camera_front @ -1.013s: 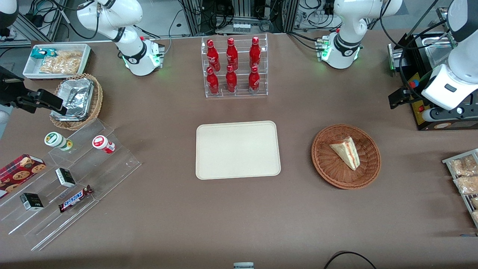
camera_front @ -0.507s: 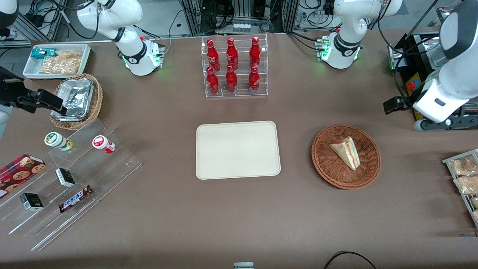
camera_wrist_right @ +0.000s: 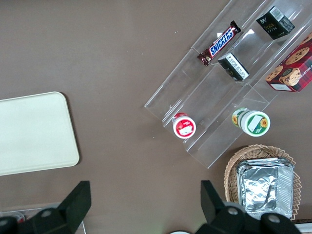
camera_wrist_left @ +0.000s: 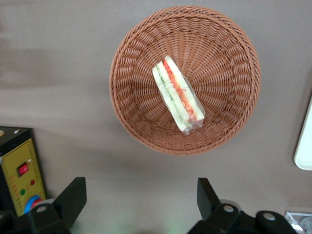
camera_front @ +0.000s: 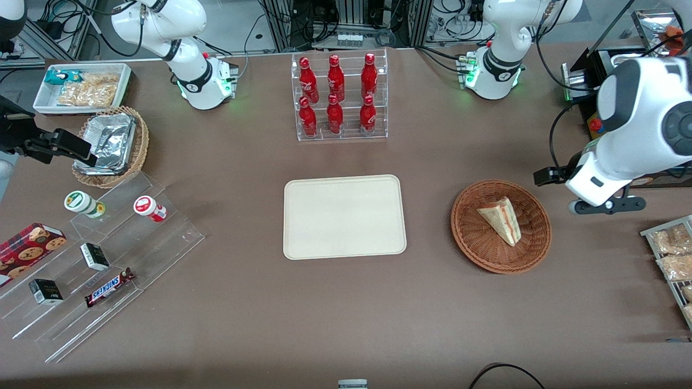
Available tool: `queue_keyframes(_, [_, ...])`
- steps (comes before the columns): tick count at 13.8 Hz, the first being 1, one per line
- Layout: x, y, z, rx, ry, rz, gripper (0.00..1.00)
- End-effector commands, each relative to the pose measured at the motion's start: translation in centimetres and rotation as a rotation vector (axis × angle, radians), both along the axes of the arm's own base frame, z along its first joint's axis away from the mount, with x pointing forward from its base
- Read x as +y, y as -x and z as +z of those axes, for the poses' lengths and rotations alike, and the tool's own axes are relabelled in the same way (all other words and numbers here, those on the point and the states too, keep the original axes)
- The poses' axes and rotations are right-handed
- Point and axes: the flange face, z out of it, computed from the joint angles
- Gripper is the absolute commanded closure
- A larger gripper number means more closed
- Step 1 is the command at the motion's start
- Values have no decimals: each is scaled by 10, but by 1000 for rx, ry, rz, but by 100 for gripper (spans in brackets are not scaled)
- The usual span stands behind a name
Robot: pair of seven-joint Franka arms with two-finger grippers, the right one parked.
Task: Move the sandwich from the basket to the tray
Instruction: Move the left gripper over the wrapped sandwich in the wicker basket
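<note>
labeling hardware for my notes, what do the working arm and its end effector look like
The working arm has glossy white rounded shells with dark grey joint caps and a black cable looping beside it. Its base glows green at a dark band. The end effector, above the table beside the basket, has two black wedge-shaped fingers, set apart.

The one word that reads clearly is "SNICKERS", in blue letters on the wrapper of a chocolate bar (camera_front: 110,287) lying on a low step of a clear plastic stand (camera_front: 162,237), at the parked arm's end of the desk, well apart from the hand (camera_wrist_left: 141,207). Small black boxes (camera_front: 94,256) on that stand carry print too fine to read.
</note>
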Motion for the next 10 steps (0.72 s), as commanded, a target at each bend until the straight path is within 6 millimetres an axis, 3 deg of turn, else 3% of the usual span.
queue_keyframes(1, [0,11,-26,-34,10,5,0])
queue_keyframes(7, [-5,23,-88,-120,10,93,0])
queue_keyframes(10, [-5,30,-106,-154,14,128,0])
